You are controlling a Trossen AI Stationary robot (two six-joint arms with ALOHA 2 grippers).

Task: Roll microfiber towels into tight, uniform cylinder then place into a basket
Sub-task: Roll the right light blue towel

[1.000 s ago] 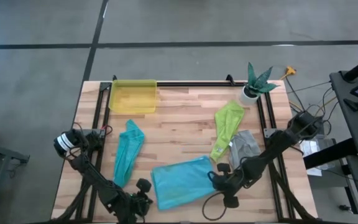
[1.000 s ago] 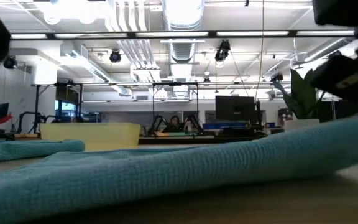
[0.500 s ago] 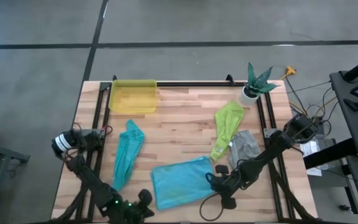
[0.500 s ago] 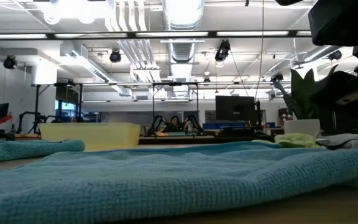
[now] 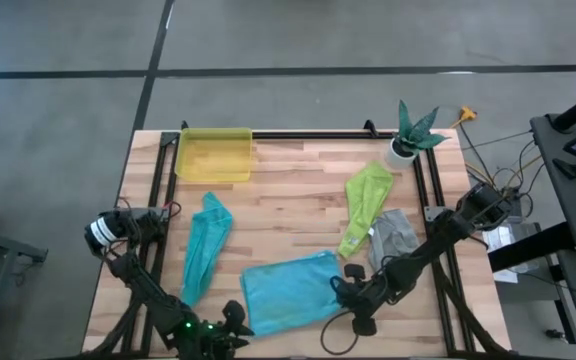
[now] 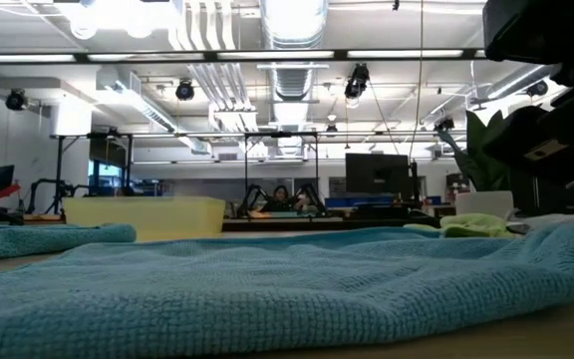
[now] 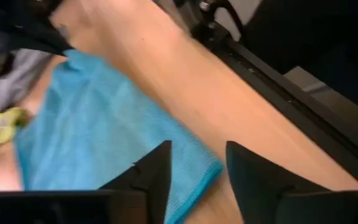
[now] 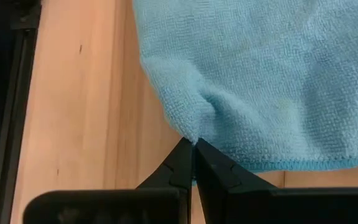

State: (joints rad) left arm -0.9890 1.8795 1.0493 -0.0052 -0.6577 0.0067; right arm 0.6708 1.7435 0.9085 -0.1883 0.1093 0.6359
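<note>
With the light blue towel (image 5: 290,292) spread flat at the table's six o'clock edge, the right gripper (image 8: 193,149) pinched its hem with jaws shut while the left gripper (image 7: 197,163) stood parted and empty, so a lopsided pull risked bunching it.

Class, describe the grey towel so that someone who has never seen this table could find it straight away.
Start at the white plant pot in the wooden table's far right corner. Below it in the overhead picture lies the lime green towel; the grey towel is bunched against its right side, the only towel without colour.
</note>
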